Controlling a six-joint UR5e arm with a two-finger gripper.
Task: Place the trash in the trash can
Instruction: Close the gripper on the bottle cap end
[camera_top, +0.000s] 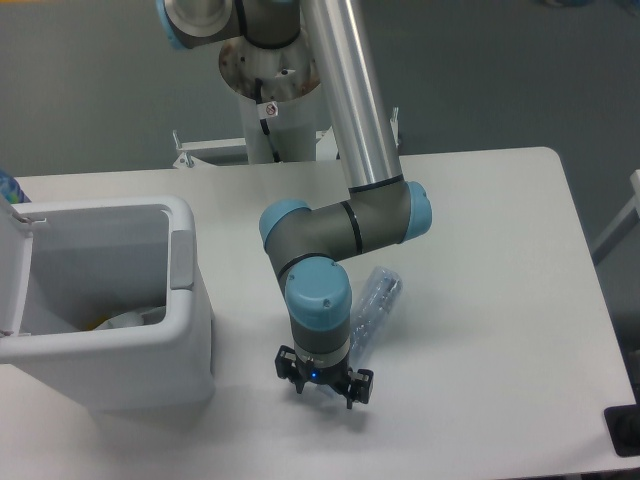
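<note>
Currently claw (324, 383) hangs low at bottom centre, grip state unclear from this angle, bottle (372, 305) lying on the bench (500, 300) just right of the wrist, bin (110, 300) at left; risk: wrist nudges bottle rolling away.

arm (352, 100): silver tube | joints: grey, light-blue caps | end effector (324, 381): black, blue light
</note>
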